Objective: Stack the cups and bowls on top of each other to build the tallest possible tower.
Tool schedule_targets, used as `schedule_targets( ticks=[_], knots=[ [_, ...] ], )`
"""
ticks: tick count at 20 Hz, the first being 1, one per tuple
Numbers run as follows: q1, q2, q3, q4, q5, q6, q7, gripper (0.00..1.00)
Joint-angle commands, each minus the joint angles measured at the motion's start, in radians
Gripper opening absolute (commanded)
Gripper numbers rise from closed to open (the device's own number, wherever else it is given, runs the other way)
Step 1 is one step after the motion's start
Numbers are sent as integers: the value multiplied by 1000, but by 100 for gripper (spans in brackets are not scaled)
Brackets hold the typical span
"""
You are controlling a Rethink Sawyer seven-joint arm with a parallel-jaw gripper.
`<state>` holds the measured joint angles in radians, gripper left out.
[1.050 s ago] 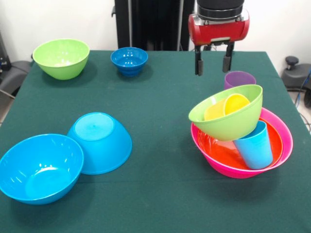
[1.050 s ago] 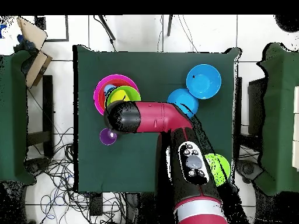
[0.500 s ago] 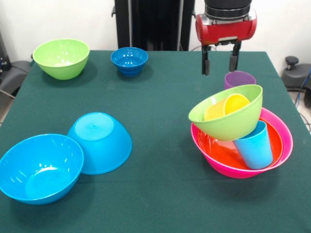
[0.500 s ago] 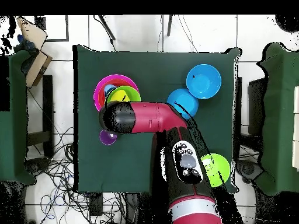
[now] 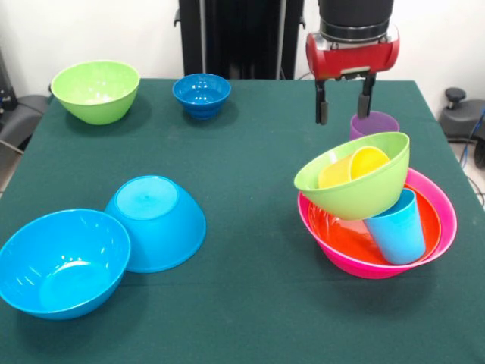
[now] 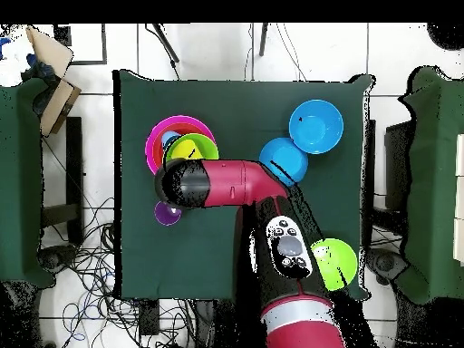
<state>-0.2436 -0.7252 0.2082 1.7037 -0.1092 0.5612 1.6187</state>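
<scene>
The tool (image 5: 345,111), fingers spread and empty, hangs near but not over the purple cup (image 5: 373,123), which stands on the bench (image 5: 250,152) right behind the pink bowl (image 5: 439,227). Centre over the cup's rim (it looks slippery), descend straight, then pinch one wall.

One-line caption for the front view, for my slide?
Open gripper hovers near purple cup, behind the tilted tower.

On the bench (image 5: 250,303), the tower (image 5: 377,220) sits at the right with a cup (image 5: 373,123) just behind it, two bowls (image 5: 106,243) touch at the front left, and two more bowls (image 5: 144,92) sit apart at the back left.
</scene>
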Motion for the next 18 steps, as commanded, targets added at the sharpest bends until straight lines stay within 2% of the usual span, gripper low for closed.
schedule_targets(
  ticks=[1,18],
  knots=[
    [13,90,20,14,8,-62,146,100],
    [-2,113,35,5,19,-79,140,100]
  ],
)
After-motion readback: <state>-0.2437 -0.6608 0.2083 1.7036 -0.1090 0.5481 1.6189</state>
